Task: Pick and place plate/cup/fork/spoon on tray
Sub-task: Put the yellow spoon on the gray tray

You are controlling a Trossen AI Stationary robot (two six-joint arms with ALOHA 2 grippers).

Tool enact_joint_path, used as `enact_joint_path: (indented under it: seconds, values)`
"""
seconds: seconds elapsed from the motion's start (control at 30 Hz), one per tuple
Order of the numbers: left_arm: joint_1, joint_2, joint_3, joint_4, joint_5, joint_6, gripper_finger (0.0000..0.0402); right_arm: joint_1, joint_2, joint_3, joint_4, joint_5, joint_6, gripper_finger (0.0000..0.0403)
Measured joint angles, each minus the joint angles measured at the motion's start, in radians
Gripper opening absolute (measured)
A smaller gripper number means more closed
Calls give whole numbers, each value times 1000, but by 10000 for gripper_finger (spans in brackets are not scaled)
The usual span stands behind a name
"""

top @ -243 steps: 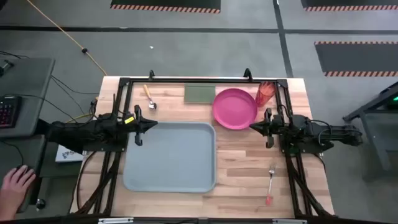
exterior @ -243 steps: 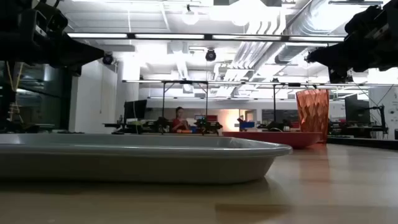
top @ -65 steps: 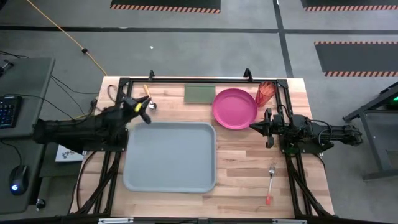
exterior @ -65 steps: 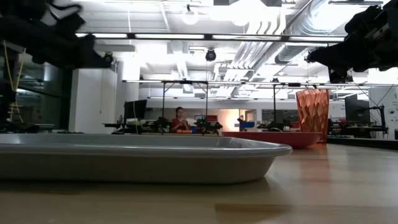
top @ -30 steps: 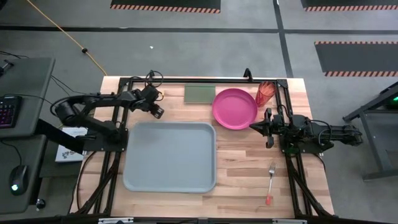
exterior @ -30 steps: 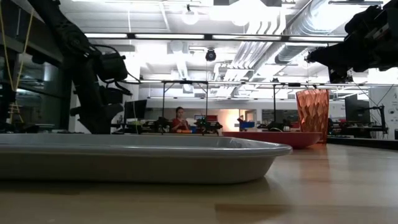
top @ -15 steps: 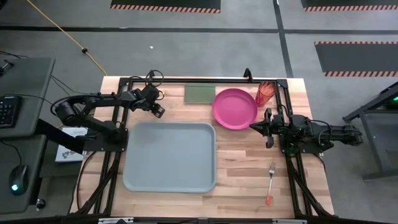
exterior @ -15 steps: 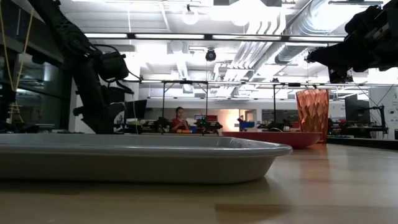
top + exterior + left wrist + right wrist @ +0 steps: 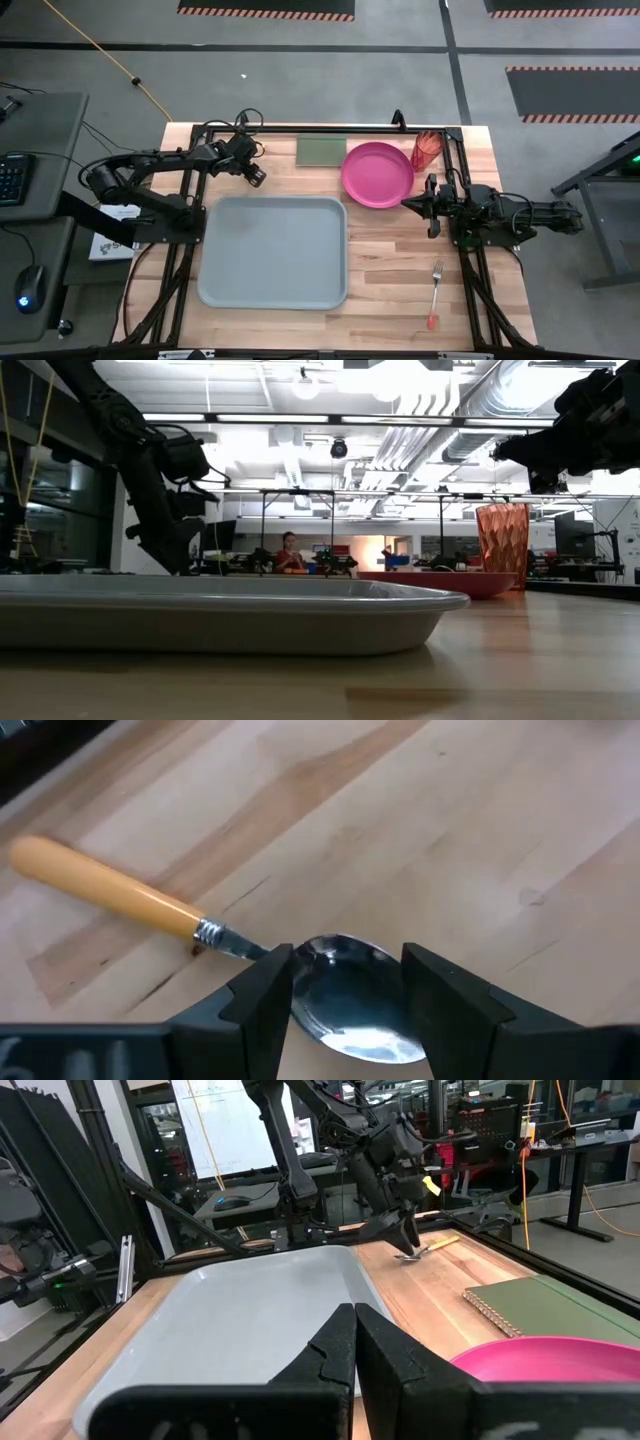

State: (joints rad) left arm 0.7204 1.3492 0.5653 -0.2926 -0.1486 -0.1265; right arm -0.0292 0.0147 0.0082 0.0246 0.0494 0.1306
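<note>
The spoon (image 9: 200,925), with an orange handle and a silver bowl, lies flat on the wood at the table's far left. My left gripper (image 9: 347,970) is open above it, pointing down, one finger on each side of the bowl (image 9: 350,1005). The right wrist view shows this gripper (image 9: 405,1230) over the spoon (image 9: 422,1252). My right gripper (image 9: 405,203) hovers shut by the near right rim of the pink plate (image 9: 377,173). The red cup (image 9: 427,150) stands upright right of the plate. The fork (image 9: 436,292) lies near the front right. The grey-blue tray (image 9: 273,250) sits in the middle. My left gripper's fingers (image 9: 265,990) stand on either side of the spoon's bowl (image 9: 335,970), coming from above. I cannot tell whether they touch it. The spoon lies flat on the table.
A flat green rectangle (image 9: 321,150) lies at the far edge between the spoon and the plate. A black frame (image 9: 300,127) runs along the table's far edge and sides. Bare wood lies right of the tray, between the plate and the fork.
My left arm has moved toward the table's far edge at the far left corner, and its gripper has come down over the spoon. Nothing else has moved.
</note>
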Motion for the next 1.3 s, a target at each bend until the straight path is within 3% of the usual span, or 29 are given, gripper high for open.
enact_joint_path:
  seconds: [0.43,0.7,1.03,1.3]
  values:
    - [-54,-53,2,-55,63,-67,179,0,0,0,0,0,0,0]
    - [-164,-52,-23,-62,-87,-109,179,0,0,0,0,0,0,0]
    - [-199,-51,-27,-60,-148,-133,179,0,0,0,0,0,0,0]
    - [-198,37,-28,-43,-155,-134,179,0,0,0,0,0,0,0]
